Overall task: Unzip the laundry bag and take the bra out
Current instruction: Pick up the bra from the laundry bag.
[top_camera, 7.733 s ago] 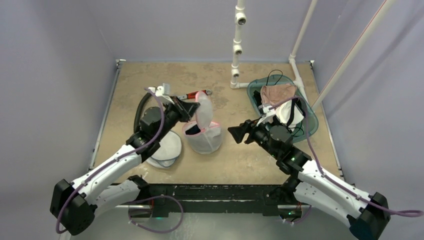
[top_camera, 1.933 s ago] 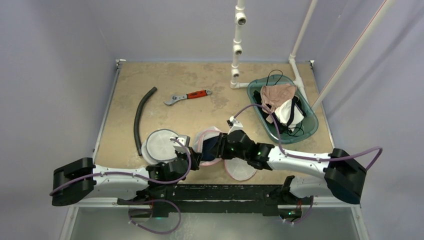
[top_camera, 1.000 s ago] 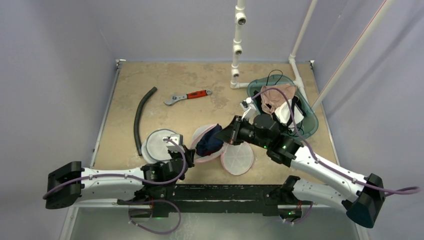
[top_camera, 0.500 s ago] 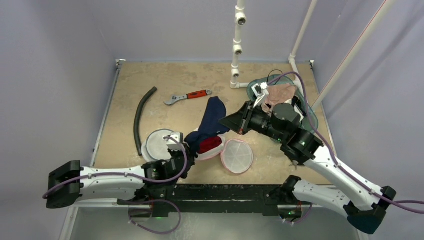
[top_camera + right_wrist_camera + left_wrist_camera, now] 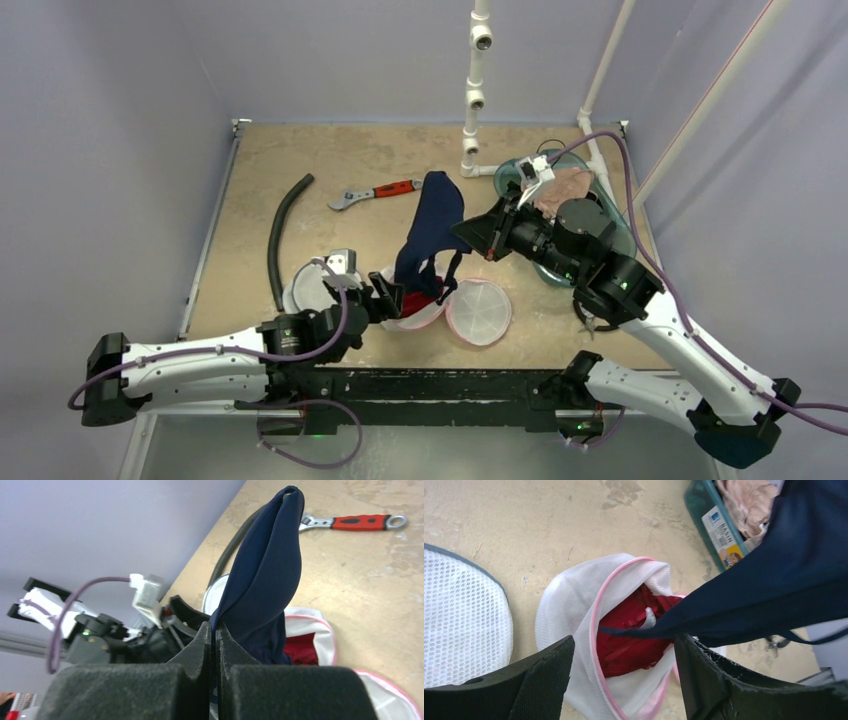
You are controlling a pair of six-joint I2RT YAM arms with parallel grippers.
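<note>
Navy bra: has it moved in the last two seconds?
Yes. The navy bra has been pulled up from the laundry bag, its top now level with the red wrench.

bra (image 5: 432, 225): solid navy, no print. laundry bag (image 5: 569, 595): white honeycomb mesh, pink trim. red garment (image 5: 624, 645) inside it, plain. round panel (image 5: 478, 312): white mesh, pink rim. second disc (image 5: 459, 620): white mesh, dark grey rim. wrench (image 5: 378, 191): red handle, silver head. hose (image 5: 280, 235): black. bin (image 5: 696, 502): teal. tabletop (image 5: 330, 150): mottled tan.
</note>
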